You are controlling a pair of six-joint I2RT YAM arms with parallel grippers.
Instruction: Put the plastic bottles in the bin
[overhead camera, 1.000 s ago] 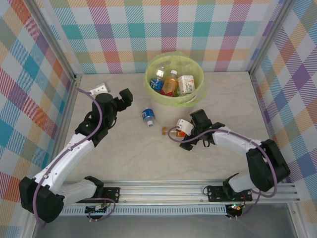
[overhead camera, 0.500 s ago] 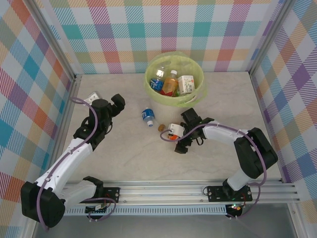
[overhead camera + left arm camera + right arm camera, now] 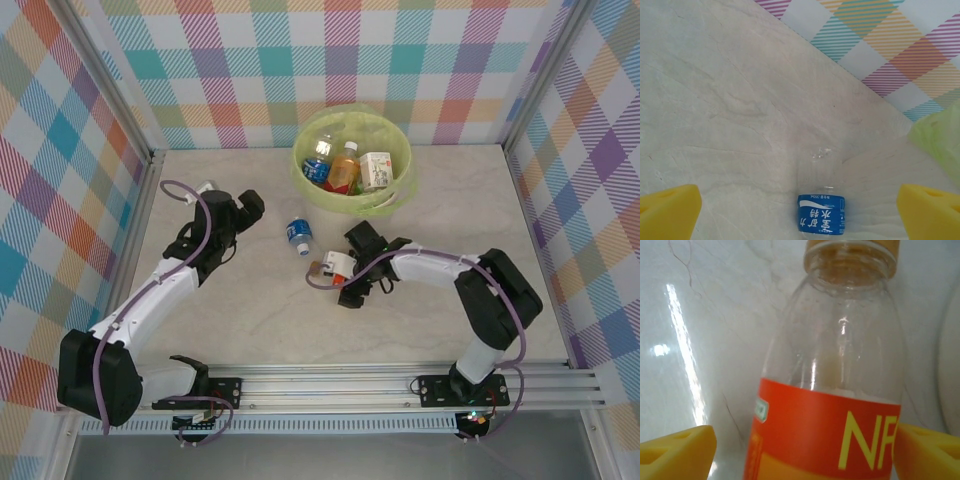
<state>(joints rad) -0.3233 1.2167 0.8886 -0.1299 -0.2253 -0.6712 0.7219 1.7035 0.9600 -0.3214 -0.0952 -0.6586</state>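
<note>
Desk (image 3: pixel 250 310) pale and marbled, walled by check-pattern panels. At its far middle stood the bin (image 3: pixel 298 160), bag-lined, already holding several plastic bottles (image 3: pixel 345 165) and a small carton (image 3: pixel 376 170).

Two bottles lay out on the desk, both just short of the bin. The right arm (image 3: pixel 440 270) lay stretched leftward over the nearer one, the orange-label bottle (image 3: pixel 328 266). The left arm (image 3: pixel 160 285) pointed toward the blue-label bottle (image 3: pixel 299 235), near it but apart.

The relation that mattered, in our judgement: the orange-label bottle lay on its side inside the right jaws. Its long axis ran straight out from the wrist, cap (image 3: pixel 852 246) leading away, so the jaws bore across its girth at the label. We noted the right jaws spread to either side of it. One yellow pad (image 3: pixel 675 450) stood clear of the label with desk showing between; the other sat at the label's edge, contact we could not confirm. We judged it not yet pinched. From there the bin lay farther out, close by.

The left jaws stood spread wide and held nothing, pads (image 3: pixel 667 210) at the corners of the wrist view. The blue-label bottle lay ahead of them, centred between, long axis also pointing away, cap end nearest.
</note>
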